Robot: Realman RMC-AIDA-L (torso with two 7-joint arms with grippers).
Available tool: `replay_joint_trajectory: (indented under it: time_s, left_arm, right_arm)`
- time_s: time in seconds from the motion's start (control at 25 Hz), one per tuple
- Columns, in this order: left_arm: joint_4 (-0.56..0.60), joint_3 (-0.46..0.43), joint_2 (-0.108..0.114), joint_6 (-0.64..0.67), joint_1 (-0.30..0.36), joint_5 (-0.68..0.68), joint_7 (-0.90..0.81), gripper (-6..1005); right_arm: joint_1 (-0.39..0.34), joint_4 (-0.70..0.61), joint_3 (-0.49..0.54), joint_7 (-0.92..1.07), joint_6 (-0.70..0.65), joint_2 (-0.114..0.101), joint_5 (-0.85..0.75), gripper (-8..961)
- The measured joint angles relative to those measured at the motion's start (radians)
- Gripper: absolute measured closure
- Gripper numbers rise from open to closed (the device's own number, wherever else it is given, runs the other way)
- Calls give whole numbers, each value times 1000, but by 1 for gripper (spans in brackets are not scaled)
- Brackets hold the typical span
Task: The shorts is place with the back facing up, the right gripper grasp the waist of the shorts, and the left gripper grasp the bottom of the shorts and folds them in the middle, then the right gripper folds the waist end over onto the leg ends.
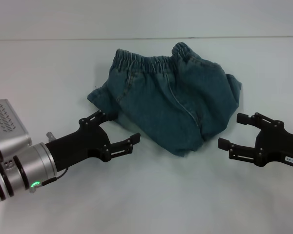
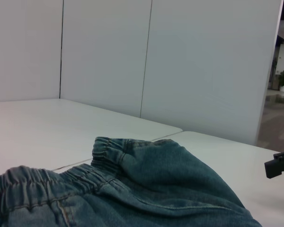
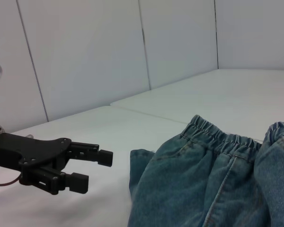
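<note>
Blue denim shorts (image 1: 171, 102) lie bunched on the white table (image 1: 49, 73), their elastic waistband (image 1: 151, 63) along the far edge. My left gripper (image 1: 121, 127) is open just off the near-left corner of the fabric, holding nothing. My right gripper (image 1: 232, 130) is open near the right side of the shorts, a little apart from the cloth. The left wrist view looks over the shorts (image 2: 146, 189) and catches one right fingertip (image 2: 279, 164). The right wrist view has the shorts (image 3: 213, 184) and the open left gripper (image 3: 95, 169) to their left.
White panel walls (image 2: 203, 61) enclose the far side of the table. A seam (image 1: 63, 39) runs across the tabletop behind the shorts.
</note>
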Motion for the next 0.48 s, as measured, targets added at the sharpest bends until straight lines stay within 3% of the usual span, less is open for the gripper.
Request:
replay_joint_trajectory:
  time_s: [0.48]
  left_arm:
    - [0,3,0,3,1,0,-24,98]
  right_arm:
    - [5,12,-4,-2,13,-1,-1,-3]
